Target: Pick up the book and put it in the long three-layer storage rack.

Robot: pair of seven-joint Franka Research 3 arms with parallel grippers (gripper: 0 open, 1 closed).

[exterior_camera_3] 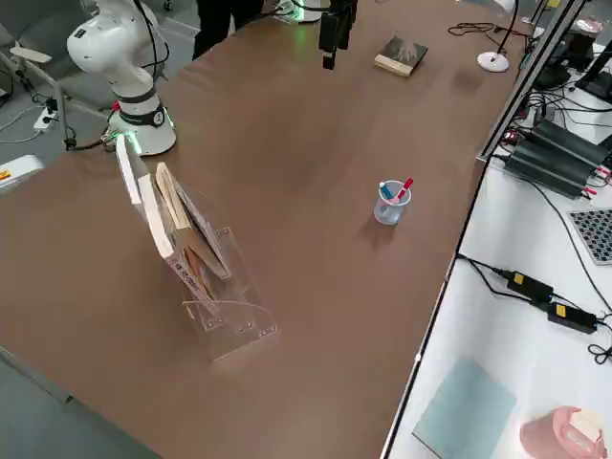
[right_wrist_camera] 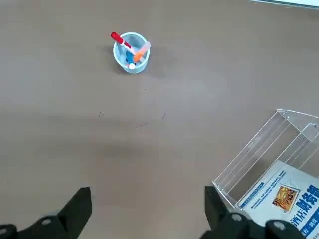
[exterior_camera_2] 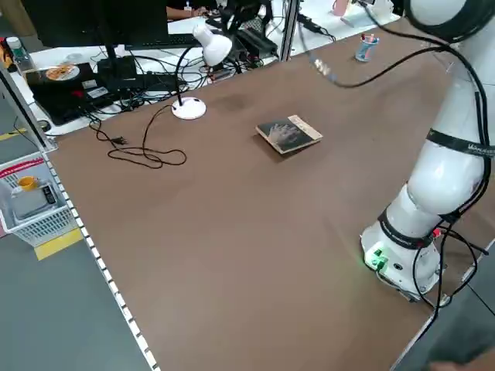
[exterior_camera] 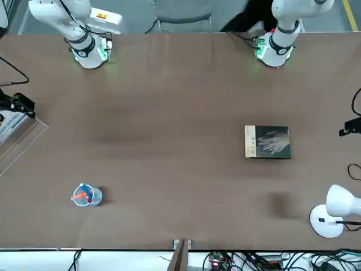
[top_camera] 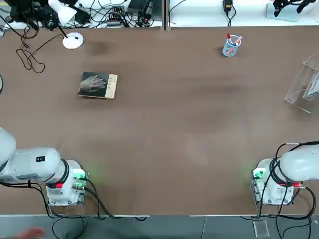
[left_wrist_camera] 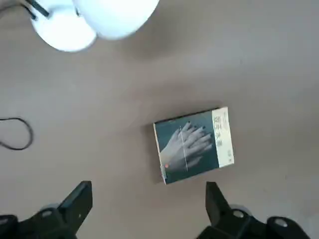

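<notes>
Spread wide in your left wrist view, the left gripper (left_wrist_camera: 148, 206) hovers above the book (left_wrist_camera: 193, 145), which lies flat on the table (top_camera: 164, 124) near the lamp (top_camera: 70, 30). Your right gripper (right_wrist_camera: 148, 211) gapes too, empty. Thin cover could slip. The right side view shows books already in the rack (exterior_camera_3: 206, 277).
</notes>
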